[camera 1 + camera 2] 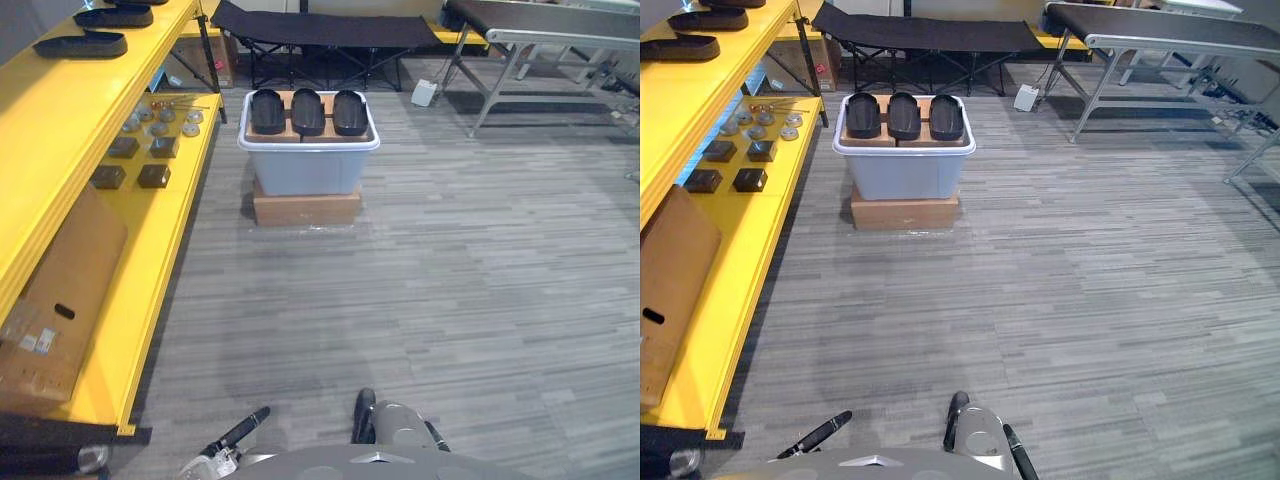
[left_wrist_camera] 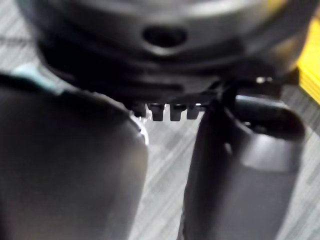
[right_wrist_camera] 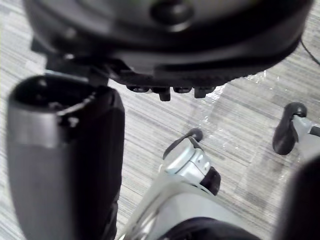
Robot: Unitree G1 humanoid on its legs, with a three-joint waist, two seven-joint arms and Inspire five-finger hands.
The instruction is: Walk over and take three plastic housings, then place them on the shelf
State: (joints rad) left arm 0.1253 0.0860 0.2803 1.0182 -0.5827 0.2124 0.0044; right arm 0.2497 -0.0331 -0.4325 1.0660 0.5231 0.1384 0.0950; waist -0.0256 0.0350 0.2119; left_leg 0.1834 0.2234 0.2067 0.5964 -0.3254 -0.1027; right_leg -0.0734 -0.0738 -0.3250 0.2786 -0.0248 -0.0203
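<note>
Three black oval plastic housings (image 1: 268,110) (image 1: 308,110) (image 1: 349,111) lie side by side on cardboard in the top of a pale grey bin (image 1: 308,168). The bin stands on a flat cardboard box (image 1: 306,208) some way ahead on the floor. The yellow shelf (image 1: 60,150) runs along the left, with three more black housings (image 1: 82,44) on its upper level. My left hand (image 2: 240,165) and right hand (image 3: 60,165) hang low over the grey floor. Their fingers are relaxed and hold nothing.
The shelf's lower level carries small dark blocks (image 1: 130,160), metal discs (image 1: 160,118) and a flat cardboard box (image 1: 55,300). A black folding cot (image 1: 320,30) stands behind the bin. A grey metal table (image 1: 560,25) is at the far right, a small white object (image 1: 424,93) beside it.
</note>
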